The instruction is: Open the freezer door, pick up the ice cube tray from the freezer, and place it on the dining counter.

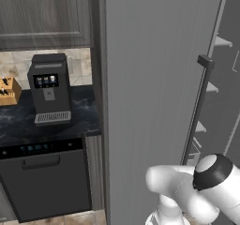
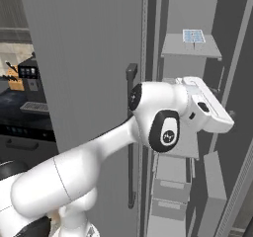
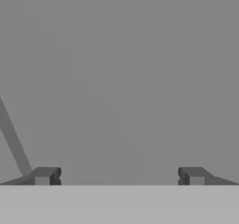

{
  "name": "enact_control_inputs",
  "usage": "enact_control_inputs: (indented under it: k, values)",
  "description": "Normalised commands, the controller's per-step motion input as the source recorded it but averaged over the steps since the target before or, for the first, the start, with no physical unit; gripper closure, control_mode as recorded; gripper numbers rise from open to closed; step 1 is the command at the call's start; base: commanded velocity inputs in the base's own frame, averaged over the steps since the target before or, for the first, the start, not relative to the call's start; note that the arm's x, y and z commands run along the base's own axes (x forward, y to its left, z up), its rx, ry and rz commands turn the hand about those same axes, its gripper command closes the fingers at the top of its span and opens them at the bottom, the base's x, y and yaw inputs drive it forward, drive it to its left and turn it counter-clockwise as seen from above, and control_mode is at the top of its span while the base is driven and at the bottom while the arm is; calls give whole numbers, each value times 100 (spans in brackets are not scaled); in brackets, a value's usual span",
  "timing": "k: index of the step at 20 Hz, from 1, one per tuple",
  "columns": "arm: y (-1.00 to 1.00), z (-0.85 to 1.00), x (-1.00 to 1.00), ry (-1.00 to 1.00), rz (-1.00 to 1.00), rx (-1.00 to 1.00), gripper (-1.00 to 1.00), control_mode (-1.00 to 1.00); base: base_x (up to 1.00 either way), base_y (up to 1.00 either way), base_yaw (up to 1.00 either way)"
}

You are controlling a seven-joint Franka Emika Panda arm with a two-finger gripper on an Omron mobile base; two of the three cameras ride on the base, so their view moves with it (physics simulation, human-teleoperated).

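The freezer door point(image 2: 84, 58) stands swung open; in the left base view the fridge's other door point(image 1: 154, 78), closed, with a dark bar handle, fills the middle. Inside the freezer point(image 2: 190, 48), the pale blue ice cube tray point(image 2: 193, 35) lies flat on a high shelf. My arm's white hand point(image 2: 207, 107) reaches into the compartment, well below the tray. In the hand view my gripper point(image 3: 119, 177) is open with nothing between its fingertips point(image 3: 44, 176), facing a plain grey surface. The dining counter is out of view.
Left of the fridge, a coffee machine point(image 1: 49, 88) and a knife block point(image 1: 8, 90) stand on a dark worktop point(image 1: 18, 121) above a dishwasher point(image 1: 47, 177). Grey drawers point(image 2: 170, 181) fill the freezer's lower part. Thin shelves point(image 1: 222, 42) jut out at the right.
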Motion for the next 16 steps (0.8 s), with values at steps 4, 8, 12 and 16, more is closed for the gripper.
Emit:
enact_control_inputs:
  k: [4, 8, 12, 16]
  values:
    - [48, 0, 0, 0, 10, 0, -100, -100, 0, 0, 0]
    - [46, 1, 0, 4, 13, 1, -100, -100, 0, 0, 0]
    - [44, 1, 0, 9, 15, 4, -100, -100, 0, 0, 0]
    - [50, 0, -10, 6, 16, 2, -100, -100, 0, 0, 0]
